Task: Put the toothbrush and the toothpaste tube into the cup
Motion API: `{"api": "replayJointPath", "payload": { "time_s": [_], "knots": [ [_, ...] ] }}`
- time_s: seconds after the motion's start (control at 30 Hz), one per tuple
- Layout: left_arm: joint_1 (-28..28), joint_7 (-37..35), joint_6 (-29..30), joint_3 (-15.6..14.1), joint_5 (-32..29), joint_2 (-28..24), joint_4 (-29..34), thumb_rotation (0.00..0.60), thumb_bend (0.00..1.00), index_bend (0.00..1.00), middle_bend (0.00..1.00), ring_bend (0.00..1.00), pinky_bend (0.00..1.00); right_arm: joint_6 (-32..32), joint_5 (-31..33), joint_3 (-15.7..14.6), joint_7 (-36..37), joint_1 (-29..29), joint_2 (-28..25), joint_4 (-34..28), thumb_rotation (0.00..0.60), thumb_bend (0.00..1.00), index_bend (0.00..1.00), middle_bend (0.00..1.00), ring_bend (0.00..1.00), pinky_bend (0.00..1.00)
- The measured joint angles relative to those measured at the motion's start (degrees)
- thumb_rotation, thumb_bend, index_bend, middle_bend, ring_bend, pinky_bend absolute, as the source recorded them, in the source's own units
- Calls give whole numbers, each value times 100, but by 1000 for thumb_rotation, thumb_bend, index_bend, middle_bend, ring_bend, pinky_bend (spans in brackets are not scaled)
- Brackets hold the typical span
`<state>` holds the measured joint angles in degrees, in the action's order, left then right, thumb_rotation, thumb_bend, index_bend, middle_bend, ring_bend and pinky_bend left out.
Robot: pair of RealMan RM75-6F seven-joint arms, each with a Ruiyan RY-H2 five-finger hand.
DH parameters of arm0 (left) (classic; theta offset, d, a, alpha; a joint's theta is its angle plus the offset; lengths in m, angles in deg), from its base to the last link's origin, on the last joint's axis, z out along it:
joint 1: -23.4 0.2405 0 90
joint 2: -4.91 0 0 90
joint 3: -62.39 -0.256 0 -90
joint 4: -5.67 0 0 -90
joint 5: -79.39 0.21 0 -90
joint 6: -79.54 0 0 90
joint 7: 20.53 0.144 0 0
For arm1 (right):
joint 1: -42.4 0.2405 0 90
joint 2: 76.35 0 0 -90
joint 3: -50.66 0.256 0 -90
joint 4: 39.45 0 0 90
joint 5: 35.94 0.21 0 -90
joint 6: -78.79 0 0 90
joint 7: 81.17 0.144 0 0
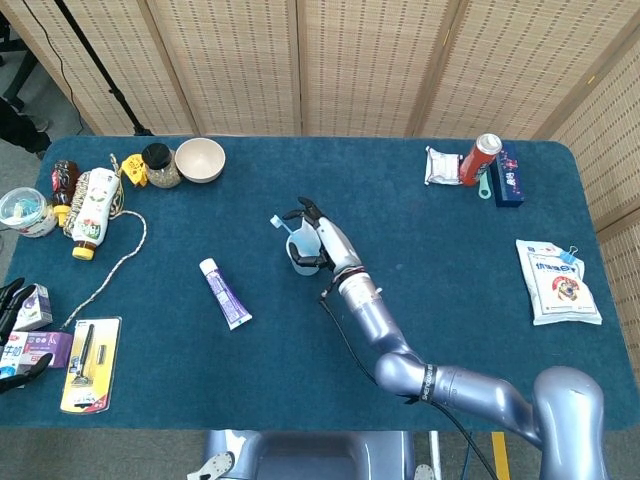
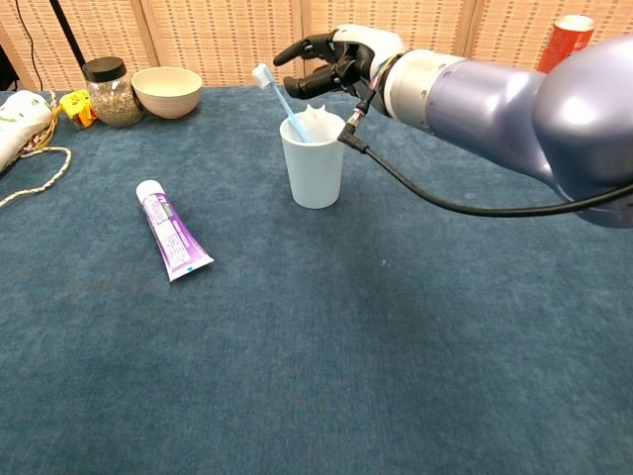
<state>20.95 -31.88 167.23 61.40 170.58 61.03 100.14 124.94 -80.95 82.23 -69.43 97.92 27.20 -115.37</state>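
A white cup [image 2: 313,163] stands upright mid-table, also seen from above in the head view [image 1: 303,262]. The blue toothbrush [image 2: 277,99] stands in it, leaning left with its bristle head up [image 1: 282,224]. My right hand [image 2: 336,57] hovers just above and behind the cup's rim with its fingers apart, holding nothing [image 1: 320,240]. The white and purple toothpaste tube [image 2: 172,230] lies flat on the cloth left of the cup [image 1: 224,292]. My left hand [image 1: 12,300] shows only as dark fingers spread at the far left edge.
A bowl [image 1: 199,159] and a jar [image 1: 160,165] stand at the back left, near bottles and a cord [image 1: 115,265]. Packaged items [image 1: 85,365] lie at the front left. A red can [image 1: 480,158] and packets [image 1: 556,280] sit at the right.
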Motion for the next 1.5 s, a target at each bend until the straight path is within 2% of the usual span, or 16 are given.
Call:
{"api": "replayJointPath", "payload": {
  "time_s": [0.1,0.3,0.4,0.53,0.57,0.6,0.63,0.73,0.8,0.93,1.03,1.3,1.5],
  "knots": [
    [-9,5,-15,-2,7,2,-2,600,225,0,0,0,0,118,-130,-16,-11,-70,-109,-138,600,530,232,11,0,0],
    [-10,8,4,-30,87,6,-5,600,225,0,0,0,0,499,-499,-96,-151,-412,-697,-873,600,530,212,9,0,0],
    [1,-8,31,-46,125,8,-20,600,225,0,0,0,0,828,-835,-218,-333,-672,-1132,-1204,600,531,196,4,0,0],
    [8,-17,77,-47,163,25,-47,600,226,0,0,0,0,1279,-1474,-558,-714,-1036,-1704,-1375,600,520,131,0,0,0],
    [7,-10,80,-49,177,31,-51,600,225,0,0,0,0,1340,-1619,-650,-794,-1111,-1819,-1381,600,488,115,0,0,0],
    [3,-5,80,-51,193,37,-55,600,225,0,0,0,0,1410,-1781,-753,-883,-1192,-1919,-1369,600,411,91,0,0,0],
    [-3,3,77,-54,209,44,-59,600,225,0,0,0,0,1542,-2019,-903,-1000,-1308,-2031,-1333,600,295,66,0,0,0],
    [-26,40,59,-60,244,66,-71,600,225,0,0,0,0,1975,-2638,-1320,-1230,-1643,-2318,-1162,600,44,18,0,0,0],
    [-56,72,33,-66,293,84,-76,600,225,0,0,0,0,2243,-2942,-1597,-1341,-1900,-2512,-1010,600,0,2,0,0,0],
    [-117,121,-2,-71,382,135,-104,600,225,0,0,0,0,2783,-3388,-2131,-1447,-2489,-2927,-756,600,0,0,0,0,0],
    [-156,143,-3,-68,455,176,-161,600,225,0,0,0,0,3078,-3578,-2421,-1456,-2882,-3147,-647,600,0,0,0,0,0],
    [-392,169,-87,-30,719,318,-433,600,225,0,0,0,0,3761,-3776,-2799,-1392,-3618,-3297,-544,600,0,0,0,0,0],
    [-974,-35,-467,64,1044,571,-1066,600,226,0,0,0,0,4339,-3871,-3166,-1545,-4319,-3164,-593,600,0,0,0,0,0]
  ]
}}
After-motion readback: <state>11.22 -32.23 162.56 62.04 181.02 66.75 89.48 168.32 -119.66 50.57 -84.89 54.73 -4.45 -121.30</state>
